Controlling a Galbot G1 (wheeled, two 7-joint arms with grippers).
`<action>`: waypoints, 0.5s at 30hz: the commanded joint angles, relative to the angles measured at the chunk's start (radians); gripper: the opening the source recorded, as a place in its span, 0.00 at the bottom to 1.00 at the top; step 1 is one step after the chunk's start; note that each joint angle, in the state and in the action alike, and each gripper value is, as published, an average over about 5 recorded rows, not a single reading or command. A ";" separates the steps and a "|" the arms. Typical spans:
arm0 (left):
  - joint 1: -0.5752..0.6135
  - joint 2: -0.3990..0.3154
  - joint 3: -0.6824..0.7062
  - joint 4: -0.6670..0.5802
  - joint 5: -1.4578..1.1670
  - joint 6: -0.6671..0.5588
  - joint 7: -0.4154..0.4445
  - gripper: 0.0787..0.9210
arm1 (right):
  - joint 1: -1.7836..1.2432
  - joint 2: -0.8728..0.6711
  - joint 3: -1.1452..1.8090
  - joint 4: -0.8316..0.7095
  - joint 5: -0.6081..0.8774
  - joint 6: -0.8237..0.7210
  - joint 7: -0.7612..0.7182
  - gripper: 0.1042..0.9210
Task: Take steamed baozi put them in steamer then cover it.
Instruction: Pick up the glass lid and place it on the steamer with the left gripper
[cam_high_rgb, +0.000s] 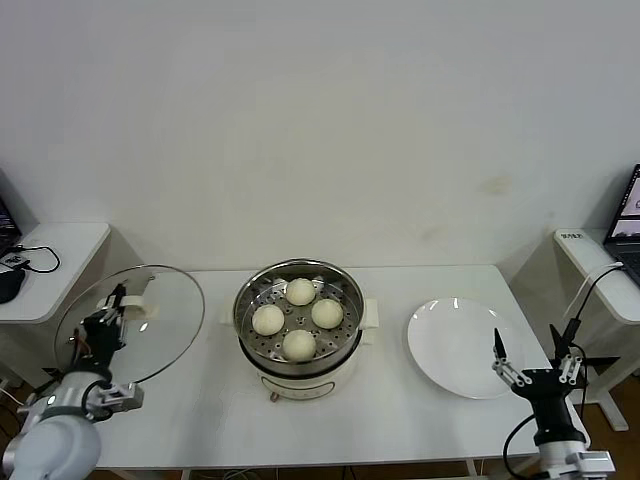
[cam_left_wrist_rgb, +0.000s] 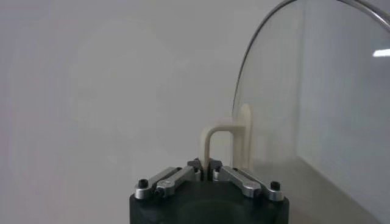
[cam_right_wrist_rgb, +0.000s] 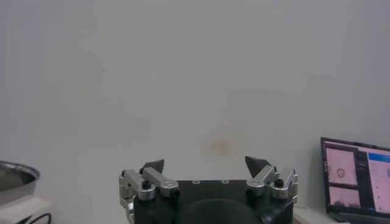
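We saw the steamer (cam_high_rgb: 300, 330) at the middle of the white table (cam_high_rgb: 200, 420), uncovered, with four steamed baozi (cam_high_rgb: 298, 319) resting on its perforated tray. To the steamer's left, the left gripper (cam_high_rgb: 112, 305) held the cover (cam_high_rgb: 150, 330) lifted and tilted, jaws clamped tight on the cream handle (cam_left_wrist_rgb: 220, 143). To the steamer's right lay a white plate (cam_high_rgb: 460, 345), bare. To the right of the plate, near the table's edge, the right gripper (cam_high_rgb: 532, 362) pointed upward with its jaws spread wide, holding nothing.

Cover (cam_left_wrist_rgb: 317, 91) rim cut off in left wrist view
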 joint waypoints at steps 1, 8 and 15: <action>-0.218 0.025 0.294 -0.048 -0.008 0.133 0.064 0.06 | 0.009 0.009 -0.035 -0.025 -0.091 0.009 0.003 0.88; -0.380 -0.084 0.479 0.026 0.144 0.186 0.138 0.06 | 0.034 0.012 -0.050 -0.044 -0.130 0.007 0.001 0.88; -0.454 -0.247 0.545 0.082 0.369 0.204 0.224 0.06 | 0.057 0.020 -0.075 -0.075 -0.176 0.013 0.002 0.88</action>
